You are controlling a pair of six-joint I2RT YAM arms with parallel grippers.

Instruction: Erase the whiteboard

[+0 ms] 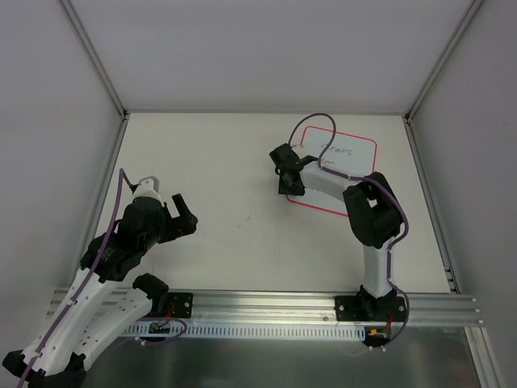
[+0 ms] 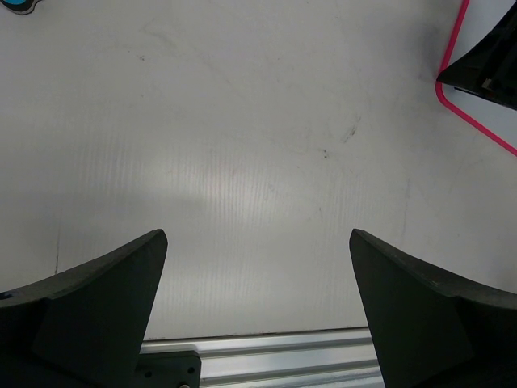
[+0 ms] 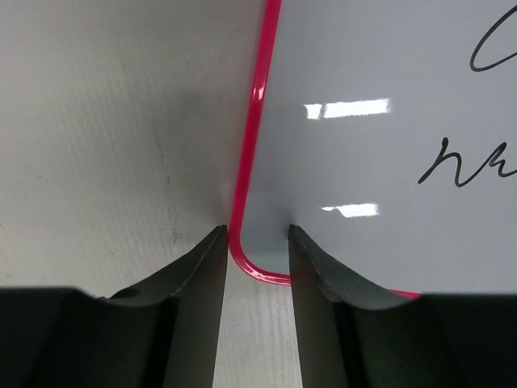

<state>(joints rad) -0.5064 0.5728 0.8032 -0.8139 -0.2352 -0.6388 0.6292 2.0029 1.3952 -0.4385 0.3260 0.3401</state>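
The whiteboard (image 1: 353, 152), white with a red-pink border, lies flat at the table's back right and bears dark handwritten lines. My right gripper (image 1: 289, 175) points down at its near-left corner. In the right wrist view the jaws (image 3: 257, 230) stand slightly apart astride the border: one fingertip is on the table outside it, the other on the board (image 3: 363, 145). My left gripper (image 1: 182, 216) is open wide and empty above bare table at the left (image 2: 257, 238). The board's corner shows in the left wrist view (image 2: 490, 115).
A sliver of a blue object (image 2: 16, 4) shows at the top-left edge of the left wrist view. An aluminium rail (image 1: 266, 307) runs along the near edge. White walls enclose the table at back and sides.
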